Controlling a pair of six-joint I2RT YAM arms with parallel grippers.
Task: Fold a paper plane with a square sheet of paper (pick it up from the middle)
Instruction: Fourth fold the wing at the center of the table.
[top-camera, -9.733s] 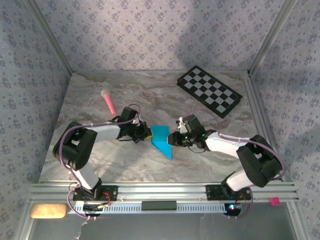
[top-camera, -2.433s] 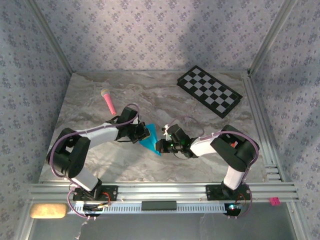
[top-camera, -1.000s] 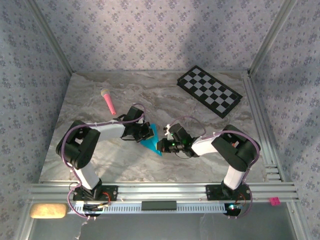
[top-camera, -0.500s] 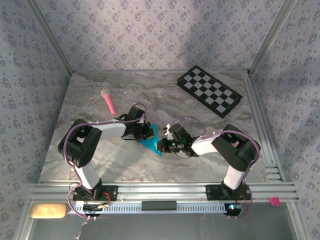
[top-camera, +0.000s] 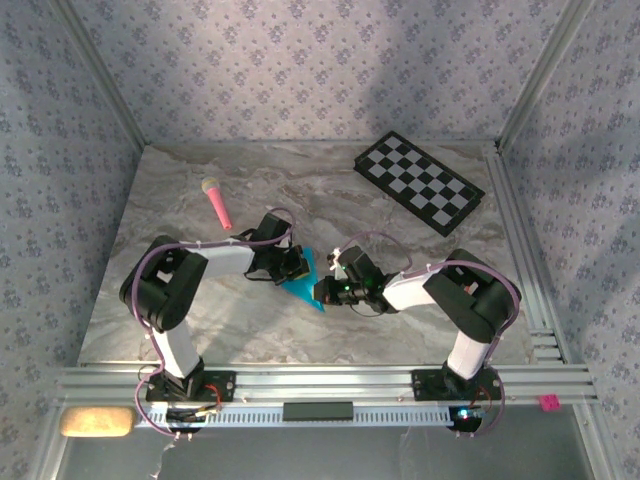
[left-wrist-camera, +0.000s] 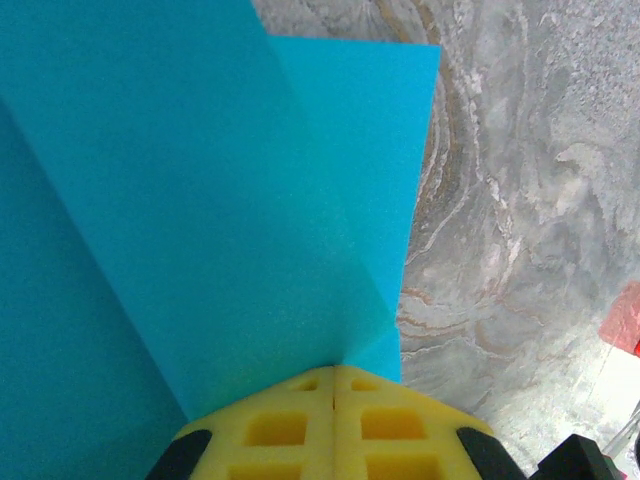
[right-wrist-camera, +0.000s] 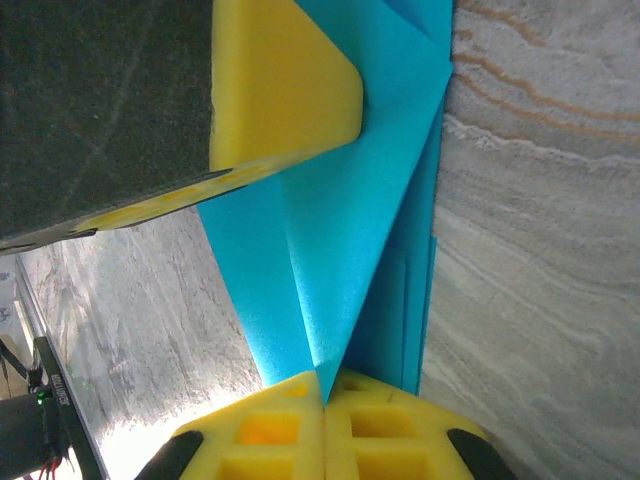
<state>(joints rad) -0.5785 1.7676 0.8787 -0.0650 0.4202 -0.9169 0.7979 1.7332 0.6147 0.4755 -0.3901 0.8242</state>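
Presently: one folded cyan sheet of paper (top-camera: 304, 284) at the middle of the desk (top-camera: 240, 325), pinched shut between left pincer (top-camera: 296, 266) and right pincer (top-camera: 320, 292). One checkered board (top-camera: 420, 182), one pink stick (top-camera: 217, 203). Desk grey marble; walls (top-camera: 300, 70) floral-papered.

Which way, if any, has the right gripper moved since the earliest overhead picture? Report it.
Yes. The right gripper, shut on the blue paper, has shifted leftward in the overhead view, farther from the checkerboard.

- Square sheet of paper (left-wrist-camera: 180, 200): thin, matt, finely grained, sharply creased.
- Left gripper (left-wrist-camera: 333, 370) pads (left-wrist-camera: 275, 428): yellow foam, matt, moulded recesses.
- Table (top-camera: 200, 310): smooth marble-pattern surface.
- Front rail (top-camera: 330, 383): ribbed bare metal.
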